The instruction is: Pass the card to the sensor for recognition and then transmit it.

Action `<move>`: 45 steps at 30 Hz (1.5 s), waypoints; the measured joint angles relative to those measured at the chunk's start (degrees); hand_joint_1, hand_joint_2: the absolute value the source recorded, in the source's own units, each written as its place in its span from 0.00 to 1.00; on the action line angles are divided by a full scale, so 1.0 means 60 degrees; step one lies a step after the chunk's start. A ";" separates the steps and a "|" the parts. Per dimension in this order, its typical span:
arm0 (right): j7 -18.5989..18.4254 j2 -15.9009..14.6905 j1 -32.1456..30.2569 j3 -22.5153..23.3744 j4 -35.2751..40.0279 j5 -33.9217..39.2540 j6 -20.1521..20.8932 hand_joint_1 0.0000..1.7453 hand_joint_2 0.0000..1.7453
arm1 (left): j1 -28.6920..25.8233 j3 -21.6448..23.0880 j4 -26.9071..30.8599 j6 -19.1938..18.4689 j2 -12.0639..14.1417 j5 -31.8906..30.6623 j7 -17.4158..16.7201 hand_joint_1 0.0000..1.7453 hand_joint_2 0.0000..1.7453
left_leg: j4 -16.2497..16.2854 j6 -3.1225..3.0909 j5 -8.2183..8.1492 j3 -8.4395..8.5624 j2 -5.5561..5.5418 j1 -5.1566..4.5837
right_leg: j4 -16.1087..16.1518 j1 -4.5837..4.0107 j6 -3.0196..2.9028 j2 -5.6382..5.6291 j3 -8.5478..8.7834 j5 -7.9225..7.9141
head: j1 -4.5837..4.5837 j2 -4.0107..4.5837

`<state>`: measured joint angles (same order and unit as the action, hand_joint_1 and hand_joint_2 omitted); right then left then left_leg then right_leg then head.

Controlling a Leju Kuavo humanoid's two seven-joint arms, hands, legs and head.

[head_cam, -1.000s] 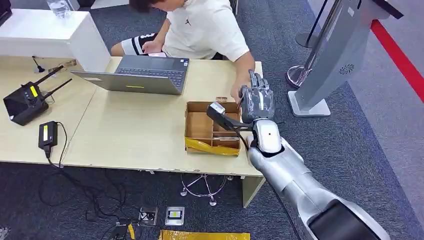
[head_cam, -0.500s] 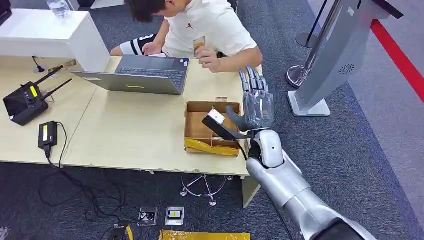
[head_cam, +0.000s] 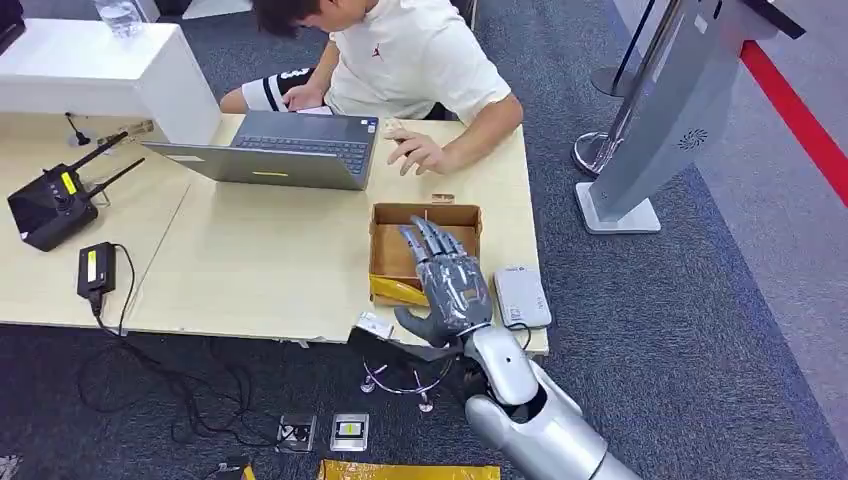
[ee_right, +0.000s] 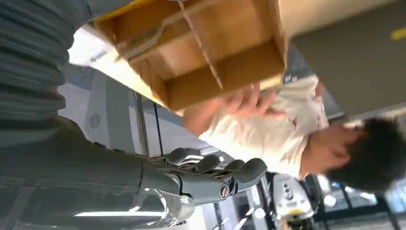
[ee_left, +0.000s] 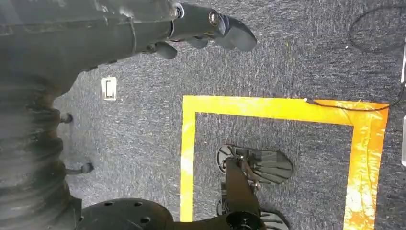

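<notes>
Over the box (head_cam: 425,245), right hand (head_cam: 447,288) pulled back, empty.

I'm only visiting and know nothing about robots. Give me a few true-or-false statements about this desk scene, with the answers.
1. The robot's right hand holds a card. False: its fingers are spread and it holds nothing.
2. A laptop lies open in front of the person. True.
3. The cardboard box stands on the floor. False: it sits on the table.
4. A grey sensor lies on the table beside the right hand. True.
5. The person's hand is inside the box. False: it rests on the table near the laptop.
</notes>
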<state>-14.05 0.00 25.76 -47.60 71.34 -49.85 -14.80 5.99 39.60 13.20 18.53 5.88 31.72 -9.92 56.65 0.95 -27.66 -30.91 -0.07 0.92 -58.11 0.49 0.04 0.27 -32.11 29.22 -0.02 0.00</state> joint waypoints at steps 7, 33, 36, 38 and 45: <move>-0.0343 0.0073 -0.0057 -0.0357 -0.0815 -0.0387 -0.0203 0.00 1.00 | 0.0025 0.0000 0.0015 0.0025 0.0000 -0.0029 -0.0186 0.00 1.00 | 0.0000 0.0000 0.0000 0.0000 -0.0001 -0.0001 | 0.0000 0.0001 0.0001 0.0001 0.0003 -0.0001 | 0.0000 0.0000; -0.0664 0.0324 0.0553 -0.0449 -0.2900 -0.0602 -0.1424 0.02 1.00 | 0.0122 0.0179 0.0051 0.0084 -0.0011 -0.0058 -0.0354 0.00 1.00 | 0.0001 0.0000 0.0001 0.0002 0.0000 -0.0001 | 0.0000 0.0001 0.0001 -0.0001 0.0001 -0.0001 | 0.0003 0.0000; -0.0758 0.0321 0.0576 -0.0438 -0.2987 -0.0605 -0.1381 0.03 1.00 | 0.0122 0.0230 0.0051 0.0084 -0.0011 -0.0051 -0.0354 0.00 1.00 | 0.0001 0.0000 0.0001 0.0003 0.0000 -0.0001 | 0.0000 0.0001 0.0001 -0.0001 0.0001 -0.0001 | 0.0003 0.0000; -0.0827 0.0321 0.0598 -0.0430 -0.3038 -0.0605 -0.1348 0.04 1.00 | 0.0122 0.0237 0.0051 0.0087 -0.0011 -0.0051 -0.0354 0.00 1.00 | 0.0001 0.0000 0.0001 0.0003 0.0000 -0.0001 | 0.0000 0.0001 0.0001 -0.0001 0.0001 -0.0001 | 0.0003 0.0000; -0.0951 0.0266 0.0700 -0.0416 -0.3213 -0.0624 -0.1333 0.05 1.00 | 0.0123 0.0321 0.0051 0.0084 -0.0011 -0.0055 -0.0354 0.00 1.00 | 0.0002 0.0000 0.0001 0.0004 0.0000 -0.0001 | 0.0000 0.0001 0.0001 -0.0001 0.0002 -0.0002 | 0.0000 0.0000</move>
<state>-19.76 1.60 29.96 -50.10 52.06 -53.59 -22.80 6.73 41.53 13.51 19.04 5.81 31.39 -12.04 56.66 0.95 -27.66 -30.89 -0.07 0.91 -58.10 0.50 0.05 0.26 -32.10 29.21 -0.02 0.00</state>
